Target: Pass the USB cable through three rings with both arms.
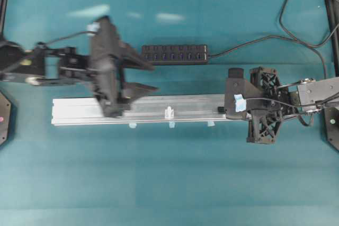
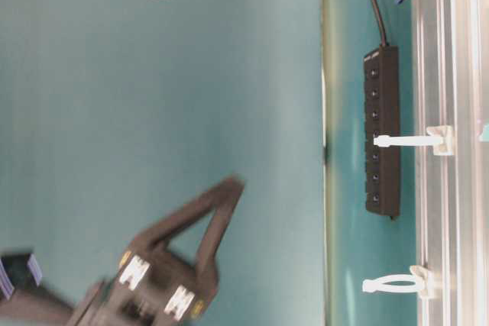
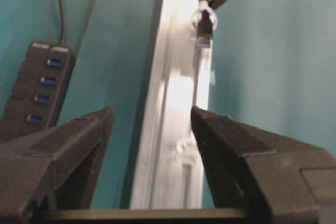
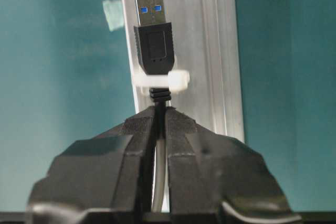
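Clamped jaws of the right pincer [image 4: 160, 116] are filling the foreground of the right wrist view, pinching the USB cable [image 4: 159, 129] just behind its strain relief, so this pincer is holding the cord tightly. Its black plug [image 4: 154, 43], blue inside the metal tip, is sticking out past one of the three rings [image 4: 160, 80], whose whitish band is crossing just under the plug body. That ring is sitting on the silver rail [image 4: 210, 51], which is running away from the camera over the teal counter [image 4: 58, 77]; a pale tape tab [image 4: 112, 14] is lying beside the rail's edge. In the overhead view the left pincer [image 1: 145, 77] is hovering over the rail's other end, its jaws standing wide apart and gripping nothing; it is blurred there. From the left wrist view the rail is showing between those spread jaws, with the plug and its ring far off at the top. A middle ring [image 1: 169, 113] is standing upright on the rail between the two pincers, well apart from the plug. Behind the rail, a black multi-port hub [image 1: 175, 54] is lying parallel to it, its own cord [image 1: 296, 30] looping off toward the counter's far right corner.
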